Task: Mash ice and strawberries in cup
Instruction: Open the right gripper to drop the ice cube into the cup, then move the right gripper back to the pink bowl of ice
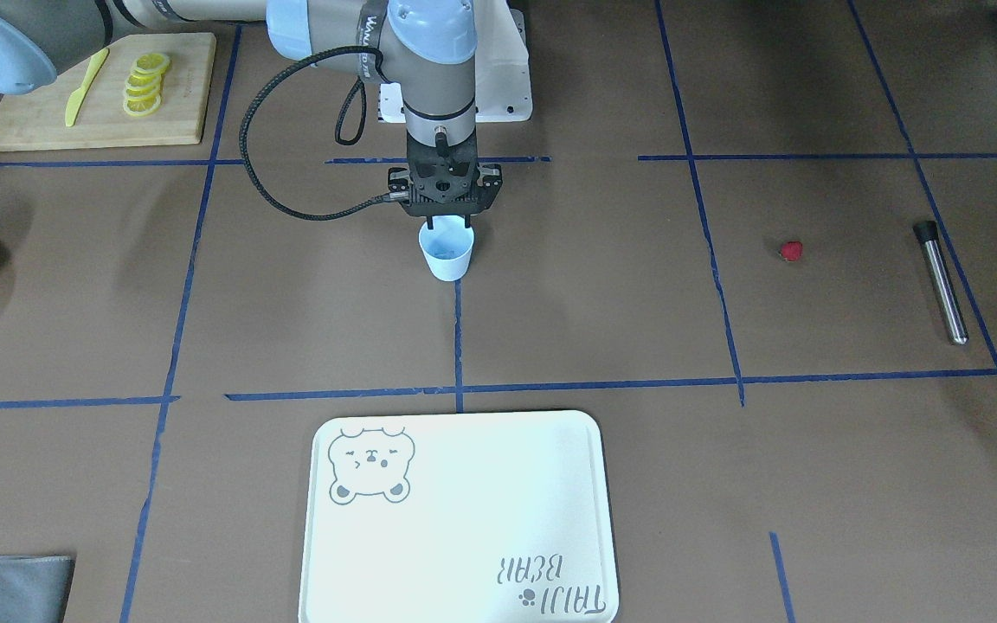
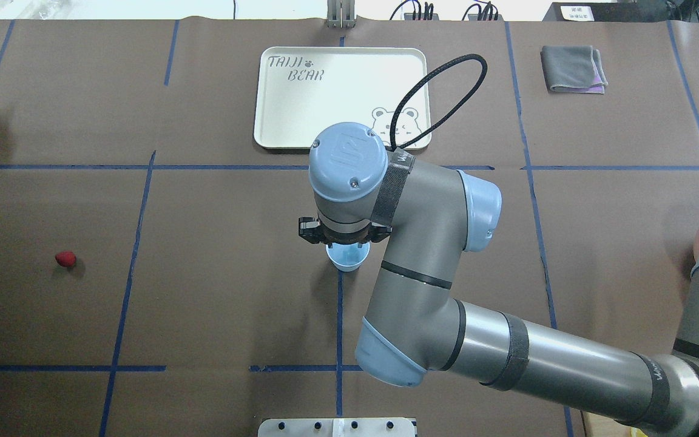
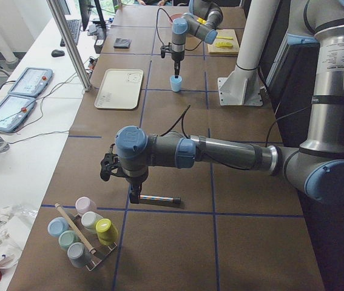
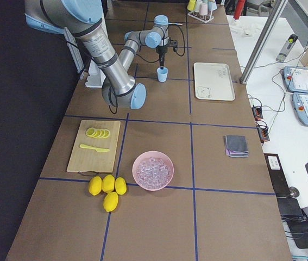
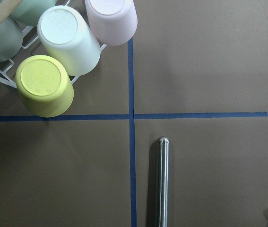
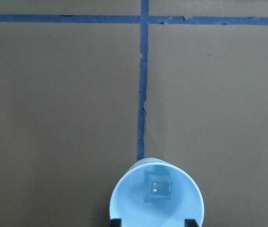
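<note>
Holds right hand [image 1: 449,222] open, empty, over cup [image 1: 447,260] with 1 ice cube [image 6: 156,188]; left hand is empty too, cannot tell if open or closed.

1. The cup [image 1: 447,255] is plain pale blue; the ice [image 6: 157,188] in it is translucent, faintly blue.
2. The strawberry [image 1: 791,251] is bright red.
3. The table [image 1: 594,303] is brown, gridded with blue tape [image 1: 602,384].
4. The tray [image 1: 464,519] is cream, with a grey bear outline and lettering.

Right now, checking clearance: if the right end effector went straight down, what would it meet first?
Probably the blue cup directly beneath the right end effector, its rim or the ice cube inside; depth is unclear.
</note>
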`<state>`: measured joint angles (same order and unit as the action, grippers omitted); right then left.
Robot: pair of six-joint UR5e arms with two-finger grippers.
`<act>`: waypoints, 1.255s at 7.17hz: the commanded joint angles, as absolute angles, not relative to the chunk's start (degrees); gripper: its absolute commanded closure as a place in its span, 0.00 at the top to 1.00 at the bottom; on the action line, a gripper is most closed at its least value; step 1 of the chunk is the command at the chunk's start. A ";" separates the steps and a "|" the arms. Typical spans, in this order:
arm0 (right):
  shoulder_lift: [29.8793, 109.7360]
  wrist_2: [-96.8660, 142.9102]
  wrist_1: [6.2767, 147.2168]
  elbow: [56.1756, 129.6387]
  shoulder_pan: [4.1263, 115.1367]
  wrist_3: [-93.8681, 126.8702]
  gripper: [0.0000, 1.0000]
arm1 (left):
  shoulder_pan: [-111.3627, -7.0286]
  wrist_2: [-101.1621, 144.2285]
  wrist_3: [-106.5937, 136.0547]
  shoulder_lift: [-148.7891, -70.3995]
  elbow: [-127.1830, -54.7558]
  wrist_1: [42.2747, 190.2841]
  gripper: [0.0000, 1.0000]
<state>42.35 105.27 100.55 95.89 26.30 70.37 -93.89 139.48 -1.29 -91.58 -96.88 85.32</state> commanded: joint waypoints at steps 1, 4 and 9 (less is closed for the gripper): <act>42.36 104.94 100.63 97.55 27.24 70.40 0.90 | -93.87 139.48 -1.23 -91.58 -97.03 85.34 1.00; 48.38 105.73 100.72 106.38 35.56 69.27 0.99 | -93.87 139.48 -1.32 -91.58 -97.12 85.69 1.00; 79.05 121.50 96.80 121.99 57.68 51.00 0.99 | -93.96 139.39 -1.23 -90.80 -99.92 85.34 1.00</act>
<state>71.69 115.46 99.12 120.56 51.14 54.05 -93.93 139.41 -1.23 -91.24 -98.84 85.49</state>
